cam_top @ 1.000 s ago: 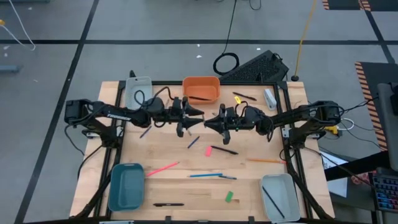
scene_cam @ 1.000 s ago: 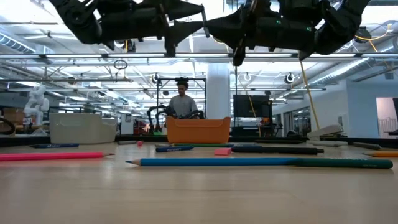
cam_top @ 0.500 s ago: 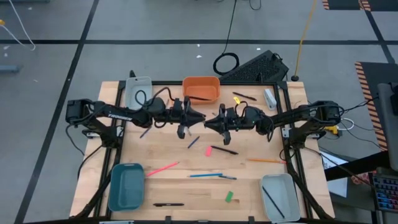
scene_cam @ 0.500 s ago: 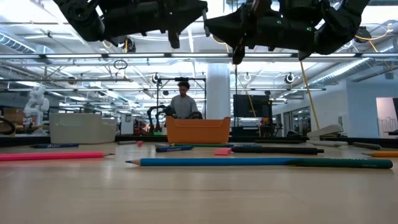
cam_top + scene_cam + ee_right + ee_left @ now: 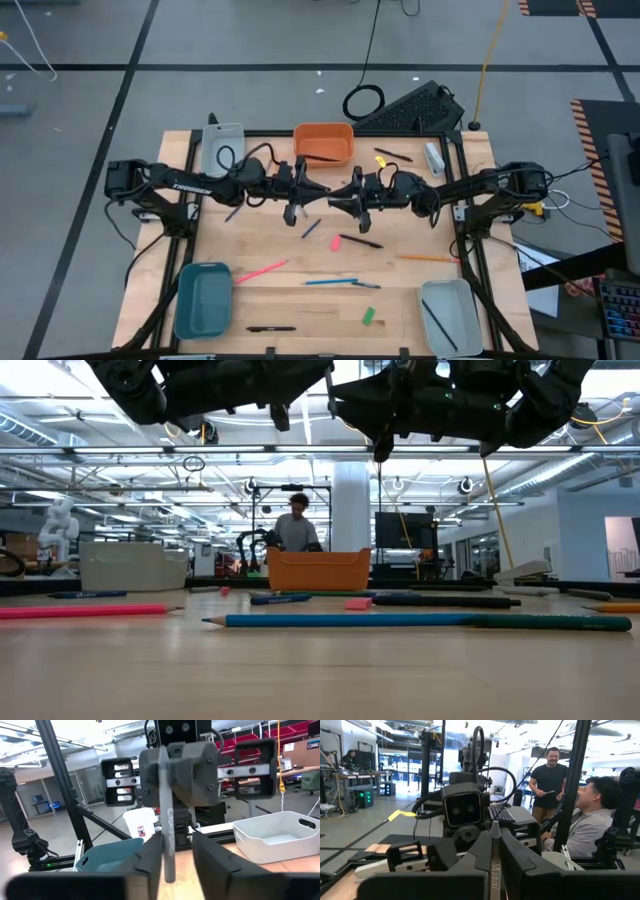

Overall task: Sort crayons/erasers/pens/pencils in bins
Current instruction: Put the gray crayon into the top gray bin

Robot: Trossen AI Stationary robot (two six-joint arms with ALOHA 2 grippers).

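My left gripper and my right gripper face each other, tip to tip, high above the table's middle, just in front of the orange bin. They share one upright grey crayon: the left one is shut on it, the right one is part open around it. Pencils lie flat on the wood: pink, blue, orange. A pink eraser, a green eraser and black pens lie there too. My left gripper pinches the grey crayon's shaft between its two fingers. The fingers lie level, coming from the table's left, across the crayon. The crayon stands upright with its tip up, clear of the table; its lower end is out of the picture. My right gripper has the same grey crayon low on its shaft loosely between its two fingers. The fingers lie level, coming from the table's right, across the crayon. Most of the crayon stands upright above the fingers, and it is clear of the table.
A pale grey bin stands at the far left, a teal bin at the near left, and a grey bin holding a black pen at the near right. A short blue stick lies under the grippers. People show beyond the table.
My left gripper has risen a little and shut on the crayon; in the low view the part hanging under it shows shorter and higher than a second ago.
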